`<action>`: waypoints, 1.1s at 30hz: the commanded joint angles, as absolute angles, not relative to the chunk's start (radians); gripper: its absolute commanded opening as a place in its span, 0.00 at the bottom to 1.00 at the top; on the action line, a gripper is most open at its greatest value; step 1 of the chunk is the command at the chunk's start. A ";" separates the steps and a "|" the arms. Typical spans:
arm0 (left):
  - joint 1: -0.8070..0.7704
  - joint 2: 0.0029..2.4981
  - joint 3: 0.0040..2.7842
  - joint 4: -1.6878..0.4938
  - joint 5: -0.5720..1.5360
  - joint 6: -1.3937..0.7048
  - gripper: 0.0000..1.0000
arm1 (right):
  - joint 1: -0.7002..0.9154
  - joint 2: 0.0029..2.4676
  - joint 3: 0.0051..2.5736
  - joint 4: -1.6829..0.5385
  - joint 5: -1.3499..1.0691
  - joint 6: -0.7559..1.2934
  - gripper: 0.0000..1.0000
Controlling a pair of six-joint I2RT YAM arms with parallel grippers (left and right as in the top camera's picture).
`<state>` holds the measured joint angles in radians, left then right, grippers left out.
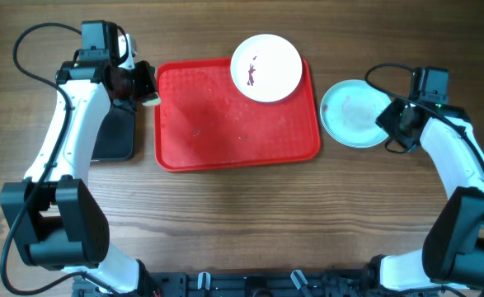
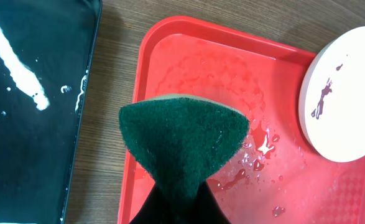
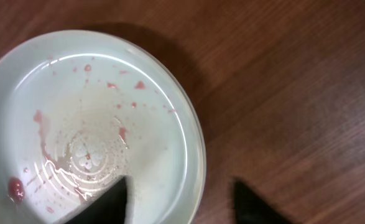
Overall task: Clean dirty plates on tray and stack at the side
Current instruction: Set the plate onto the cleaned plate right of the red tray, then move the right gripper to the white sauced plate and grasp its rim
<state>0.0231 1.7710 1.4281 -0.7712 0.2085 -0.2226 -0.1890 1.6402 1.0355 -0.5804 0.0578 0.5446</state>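
Judging by its gloss and the drops beading in it, the pale blue plate (image 1: pixel 353 113) is stiff, shallow and slippery. It is best taken at the rim, one finger inside and one outside, and pinched firmly, since a wet lip could slide free. It lies flat on the table (image 1: pixel 242 223) just off the right edge of the tray (image 1: pixel 225 153), with thin pink streaks across its well. The right gripper (image 3: pixel 181 202) straddles this plate's right rim with its fingers apart — one over the well, one over bare wood, neither visibly pressing. The white plate (image 1: pixel 265 68), marked with a dark reddish smear, lies over the tray's far right corner, its edge past the rim; it is probably just as rigid, and that overhang offers a hold. At the tray's far left corner the left gripper (image 1: pixel 143 82) is clamped on a green sponge (image 2: pixel 182 137), beside a wet black tray (image 1: pixel 114 136).
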 commanded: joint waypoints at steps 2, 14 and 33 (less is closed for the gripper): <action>0.019 1.783 1.427 -0.772 0.227 -0.217 0.04 | -0.194 1.653 1.061 -0.535 -0.109 0.410 0.71; 0.019 1.783 1.427 -0.772 0.227 -0.217 0.04 | 0.027 1.663 1.250 -0.464 -0.232 0.558 0.72; 0.017 1.783 1.427 -0.780 0.212 -0.217 0.04 | 0.260 1.998 1.250 -0.203 -0.059 0.812 0.45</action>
